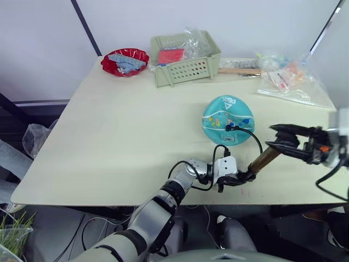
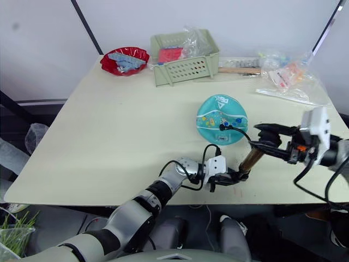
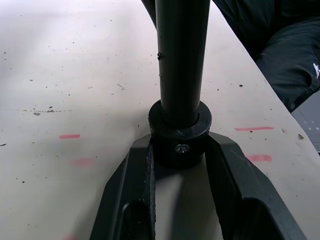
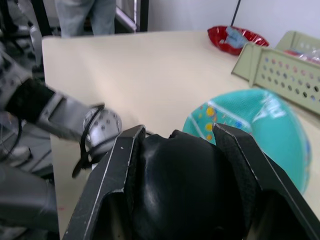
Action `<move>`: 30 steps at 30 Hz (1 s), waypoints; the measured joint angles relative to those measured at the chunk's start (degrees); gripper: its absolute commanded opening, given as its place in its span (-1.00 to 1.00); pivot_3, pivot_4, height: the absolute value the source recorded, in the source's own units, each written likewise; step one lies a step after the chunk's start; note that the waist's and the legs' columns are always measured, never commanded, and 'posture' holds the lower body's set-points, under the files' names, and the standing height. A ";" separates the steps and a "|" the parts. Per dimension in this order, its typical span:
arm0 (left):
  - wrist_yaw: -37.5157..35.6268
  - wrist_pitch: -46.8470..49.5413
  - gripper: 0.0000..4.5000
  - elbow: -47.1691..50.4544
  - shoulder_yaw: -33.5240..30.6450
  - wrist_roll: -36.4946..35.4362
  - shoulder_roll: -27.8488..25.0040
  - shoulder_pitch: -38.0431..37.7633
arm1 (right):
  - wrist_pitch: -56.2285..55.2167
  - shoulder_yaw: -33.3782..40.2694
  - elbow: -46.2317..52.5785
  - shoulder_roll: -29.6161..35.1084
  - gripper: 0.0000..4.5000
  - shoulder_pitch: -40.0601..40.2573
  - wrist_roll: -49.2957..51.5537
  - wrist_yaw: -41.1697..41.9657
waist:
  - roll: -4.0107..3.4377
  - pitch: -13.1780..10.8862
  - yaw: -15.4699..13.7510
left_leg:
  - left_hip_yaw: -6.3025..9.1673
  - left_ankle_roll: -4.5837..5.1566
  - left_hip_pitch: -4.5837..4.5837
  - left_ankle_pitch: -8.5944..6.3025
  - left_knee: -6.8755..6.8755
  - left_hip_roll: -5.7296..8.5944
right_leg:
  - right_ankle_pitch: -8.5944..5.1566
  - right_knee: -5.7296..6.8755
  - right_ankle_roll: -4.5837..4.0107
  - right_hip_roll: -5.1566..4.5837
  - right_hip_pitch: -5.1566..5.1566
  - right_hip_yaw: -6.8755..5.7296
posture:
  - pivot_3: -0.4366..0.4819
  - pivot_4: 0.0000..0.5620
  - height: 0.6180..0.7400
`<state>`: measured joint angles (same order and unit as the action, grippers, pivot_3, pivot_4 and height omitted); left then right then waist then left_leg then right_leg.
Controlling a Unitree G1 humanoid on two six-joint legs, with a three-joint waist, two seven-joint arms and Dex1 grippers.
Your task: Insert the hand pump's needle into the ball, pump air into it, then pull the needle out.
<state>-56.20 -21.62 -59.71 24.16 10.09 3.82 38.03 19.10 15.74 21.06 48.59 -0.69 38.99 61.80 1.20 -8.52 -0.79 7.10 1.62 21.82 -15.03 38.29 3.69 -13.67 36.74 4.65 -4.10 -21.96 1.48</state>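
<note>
Standing tilted near the table's (image 1: 109, 136) front edge, the hand pump (image 1: 265, 159) is grasped at both ends: the left gripper (image 1: 240, 178) clenches its lower black cap, the right gripper (image 1: 279, 141) its upper cap. Its thin black hose curves to the needle (image 1: 230, 127), which sits in the teal ball (image 1: 227, 118) just behind the pump.

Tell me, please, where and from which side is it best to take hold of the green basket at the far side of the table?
Probably the green basket is best gripped by its front long rim, coming from above on the robot's side. That rim is straight, thin and open to reach, while plastic bags fill the inside toward the back. The perforated wall below would let one finger sit outside and one inside.
</note>
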 measured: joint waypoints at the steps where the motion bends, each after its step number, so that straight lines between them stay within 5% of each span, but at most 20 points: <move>1: 0.07 0.01 -0.56 0.00 0.02 0.00 0.00 -0.01 | -1.81 -1.19 -0.75 -0.97 -0.26 0.63 -1.41 -0.06 | 0.00 0.00 0.01 | 0.00 0.00 -0.02 0.00 0.00 0.00 | 0.00 0.00 0.00 0.00 0.02 0.00 | -0.05 -0.47 1.00; 13: 0.16 -0.02 -0.56 -0.56 0.16 0.20 -0.01 0.14 | -9.17 -6.38 -3.98 -4.37 -0.26 0.89 -8.34 -0.74 | -0.01 0.02 0.00 | 0.03 0.00 -0.06 0.00 0.00 0.01 | 0.00 0.00 -0.01 0.00 0.07 -0.01 | -0.05 -0.47 1.00; 30: -0.49 -1.23 -0.56 -0.33 0.15 0.10 0.20 0.43 | 13.12 7.12 -0.20 10.00 -0.26 -7.77 10.89 1.15 | -0.48 -0.29 -0.09 | 0.03 0.02 0.47 0.00 -0.01 0.09 | 0.14 -0.05 -0.21 -0.12 -0.40 -0.02 | -0.05 -0.47 1.00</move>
<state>-56.68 -22.85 -60.05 24.32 10.19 4.02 38.46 32.22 22.85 20.86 58.60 -8.46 49.88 62.95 0.72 -8.81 -0.89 7.12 1.64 22.29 -15.03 38.28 3.77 -13.54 36.68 4.44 -4.22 -22.36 1.46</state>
